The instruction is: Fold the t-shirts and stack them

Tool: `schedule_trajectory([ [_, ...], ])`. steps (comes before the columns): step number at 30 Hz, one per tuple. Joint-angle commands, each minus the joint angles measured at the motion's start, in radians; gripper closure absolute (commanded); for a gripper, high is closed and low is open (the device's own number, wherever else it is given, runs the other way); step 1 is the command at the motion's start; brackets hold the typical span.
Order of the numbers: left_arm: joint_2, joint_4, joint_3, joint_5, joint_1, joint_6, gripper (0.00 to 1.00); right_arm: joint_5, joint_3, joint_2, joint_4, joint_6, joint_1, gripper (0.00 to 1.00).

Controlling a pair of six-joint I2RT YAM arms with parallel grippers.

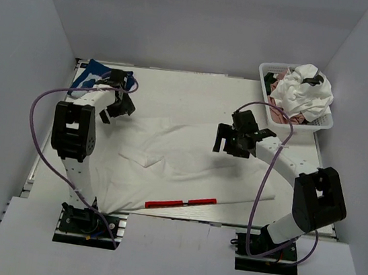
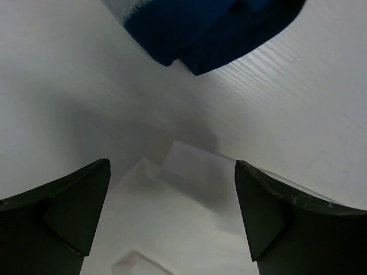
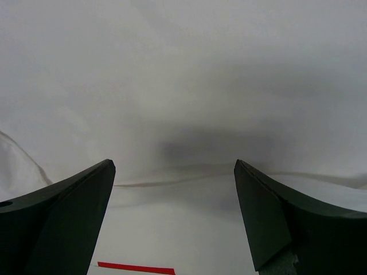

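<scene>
A large white t-shirt (image 1: pixel 167 159) lies spread over the middle of the table, with a red strip (image 1: pixel 179 203) at its near edge. My left gripper (image 1: pixel 118 111) is open and empty over the shirt's far-left corner. In the left wrist view the gripper (image 2: pixel 172 166) hangs above layered white cloth (image 2: pixel 172 217), with a folded blue t-shirt (image 2: pixel 212 28) just beyond; this blue shirt (image 1: pixel 90 74) lies at the back left. My right gripper (image 1: pixel 228 145) is open and empty above the white shirt's right part (image 3: pixel 183 86); the red strip (image 3: pixel 135 267) shows below the open right gripper (image 3: pixel 174 164).
A white mesh basket (image 1: pixel 269 70) stands at the back right corner, holding a crumpled white tee (image 1: pixel 306 89) and a pink one (image 1: pixel 279 113). White walls close in the table at the back and sides. Purple cables loop off both arms.
</scene>
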Motion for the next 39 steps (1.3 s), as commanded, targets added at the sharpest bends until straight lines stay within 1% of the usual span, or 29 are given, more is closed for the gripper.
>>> schedule_trajectory([
  [1, 0.036, -0.001, 0.046, 0.037, -0.005, 0.045, 0.03, 0.046, 0.05, 0.025, -0.037, -0.032, -0.002, 0.1],
  [4, 0.065, 0.045, 0.046, 0.106, -0.005, 0.073, 0.11, 0.038, 0.048, 0.032, -0.021, -0.033, -0.005, 0.1],
  [5, 0.065, 0.055, 0.035, 0.134, -0.005, 0.083, 0.23, 0.04, 0.048, 0.034, -0.023, -0.035, -0.003, 0.1],
  [7, 0.053, 0.077, 0.02, 0.158, -0.005, 0.083, 0.41, 0.043, 0.05, 0.039, -0.024, -0.036, -0.003, 0.1],
  [8, 0.044, 0.077, 0.008, 0.168, -0.014, 0.083, 0.62, 0.043, 0.048, 0.037, -0.024, -0.036, -0.006, 0.1],
  [10, 0.0, 0.105, -0.018, 0.179, -0.014, 0.093, 0.82, 0.041, 0.048, 0.037, -0.02, -0.036, -0.002, 0.1],
  [11, -0.017, 0.117, -0.034, 0.179, -0.014, 0.102, 0.98, 0.04, 0.045, 0.04, -0.021, -0.041, -0.003, 0.1],
  [12, -0.036, 0.117, -0.034, 0.179, -0.023, 0.116, 1.0, 0.037, 0.04, 0.039, -0.017, -0.037, -0.002, 0.1],
  [15, -0.148, 0.143, -0.095, 0.241, -0.042, 0.162, 1.0, 0.021, 0.021, 0.029, 0.0, -0.044, -0.003, 0.1],
  [17, -0.236, 0.21, -0.205, 0.324, -0.052, 0.177, 1.0, 0.0, -0.004, 0.013, 0.029, -0.058, -0.002, 0.1],
  [18, -0.336, 0.238, -0.25, 0.353, -0.071, 0.195, 1.0, -0.003, -0.009, 0.009, 0.043, -0.059, -0.002, 0.1],
  [19, -0.385, 0.265, -0.343, 0.425, -0.08, 0.195, 1.0, 0.0, -0.015, -0.006, 0.045, -0.067, -0.002, 0.1],
  [20, -0.434, 0.316, -0.392, 0.462, -0.091, 0.208, 1.0, -0.003, -0.03, -0.009, 0.058, -0.067, -0.002, 0.1],
  [22, -0.548, 0.338, -0.509, 0.543, -0.129, 0.208, 1.0, -0.025, -0.044, -0.024, 0.072, -0.063, 0.0, 0.1],
  [24, -0.597, 0.349, -0.607, 0.597, -0.158, 0.18, 1.0, -0.04, -0.062, -0.027, 0.1, -0.072, 0.0, 0.1],
  [25, -0.611, 0.362, -0.636, 0.619, -0.19, 0.168, 1.0, -0.042, -0.064, -0.027, 0.1, -0.072, 0.0, 0.1],
  [27, -0.631, 0.338, -0.701, 0.63, -0.226, 0.157, 1.0, -0.019, -0.059, -0.027, 0.094, -0.07, -0.002, 0.1],
  [28, -0.631, 0.338, -0.724, 0.63, -0.264, 0.134, 1.0, -0.013, -0.058, -0.024, 0.097, -0.072, -0.003, 0.1],
  [29, -0.631, 0.338, -0.748, 0.62, -0.282, 0.12, 0.97, -0.013, -0.061, -0.026, 0.097, -0.07, -0.002, 0.1],
  [30, -0.642, 0.35, -0.782, 0.62, -0.299, 0.111, 0.89, -0.013, -0.062, -0.026, 0.095, -0.072, -0.002, 0.1],
  [31, -0.642, 0.35, -0.792, 0.637, -0.333, 0.111, 0.71, -0.005, -0.068, -0.029, 0.094, -0.069, -0.005, 0.1],
  [32, -0.642, 0.35, -0.792, 0.627, -0.348, 0.111, 0.6, 0.0, -0.069, -0.032, 0.092, -0.067, 0.0, 0.1],
  [33, -0.642, 0.324, -0.778, 0.61, -0.377, 0.111, 0.42, 0.006, -0.07, -0.032, 0.089, -0.063, 0.0, 0.1],
  [34, -0.642, 0.304, -0.763, 0.587, -0.378, 0.111, 0.34, 0.007, -0.075, -0.037, 0.088, -0.063, -0.003, 0.1],
  [35, -0.642, 0.286, -0.746, 0.533, -0.402, 0.111, 0.28, 0.016, -0.075, -0.041, 0.088, -0.066, -0.002, 0.1],
  [36, -0.642, 0.274, -0.723, 0.515, -0.413, 0.111, 0.22, 0.02, -0.076, -0.047, 0.091, -0.064, -0.003, 0.1],
  [37, -0.657, 0.264, -0.723, 0.504, -0.422, 0.111, 0.07, 0.02, -0.081, -0.052, 0.092, -0.064, -0.003, 0.1],
  [38, -0.666, 0.264, -0.709, 0.483, -0.431, 0.111, 0.03, 0.026, -0.084, -0.058, 0.095, -0.066, -0.005, 0.1],
  [39, -0.666, 0.264, -0.694, 0.473, -0.445, 0.111, 0.03, 0.03, -0.087, -0.058, 0.095, -0.063, -0.006, 0.1],
])
